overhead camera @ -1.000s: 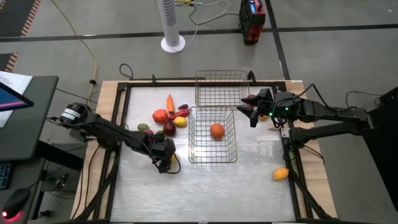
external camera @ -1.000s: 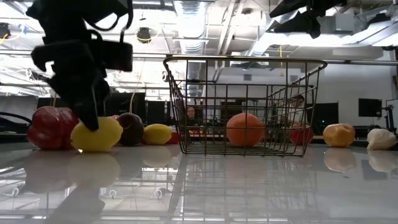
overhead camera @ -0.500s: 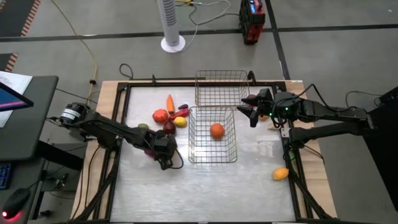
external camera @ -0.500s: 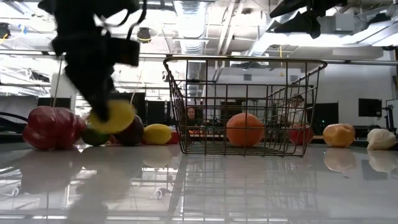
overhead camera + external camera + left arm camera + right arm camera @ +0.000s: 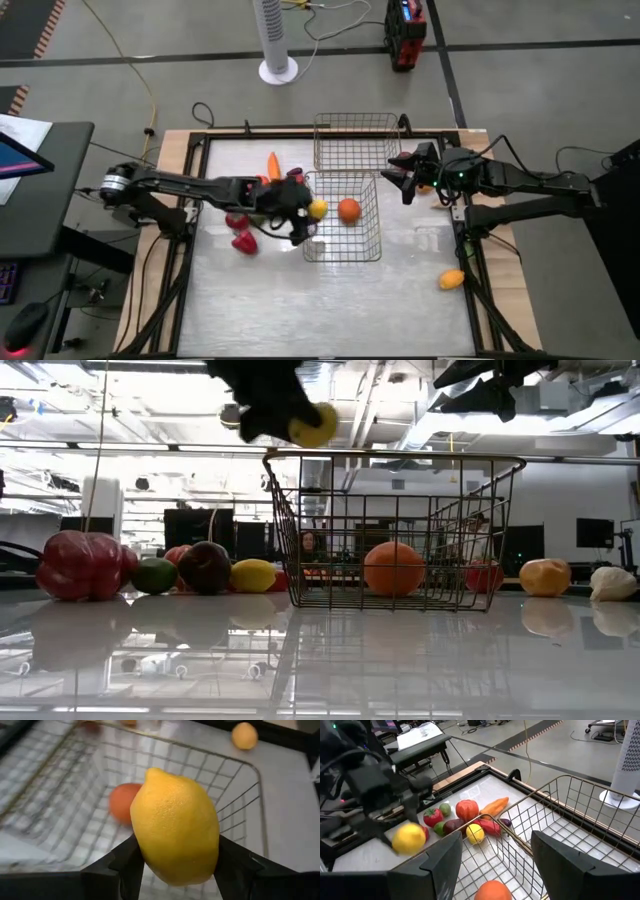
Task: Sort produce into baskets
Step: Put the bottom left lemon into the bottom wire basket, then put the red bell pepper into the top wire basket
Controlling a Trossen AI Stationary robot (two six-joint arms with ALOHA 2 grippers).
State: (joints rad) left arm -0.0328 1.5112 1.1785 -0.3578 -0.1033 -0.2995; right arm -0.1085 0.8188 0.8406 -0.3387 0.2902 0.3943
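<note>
My left gripper (image 5: pixel 309 212) pinched a pebbly, egg-shaped yellow lemon (image 5: pixel 175 826) above the left rim of the near basket (image 5: pixel 342 255), one of two silver wire-mesh baskets sitting end to end; the far basket (image 5: pixel 357 127) lay by the table's far edge. One smooth orange (image 5: pixel 348 210) sat inside the near basket with open floor around it. My right gripper (image 5: pixel 398 176) hung spread by the baskets' right side.
</note>
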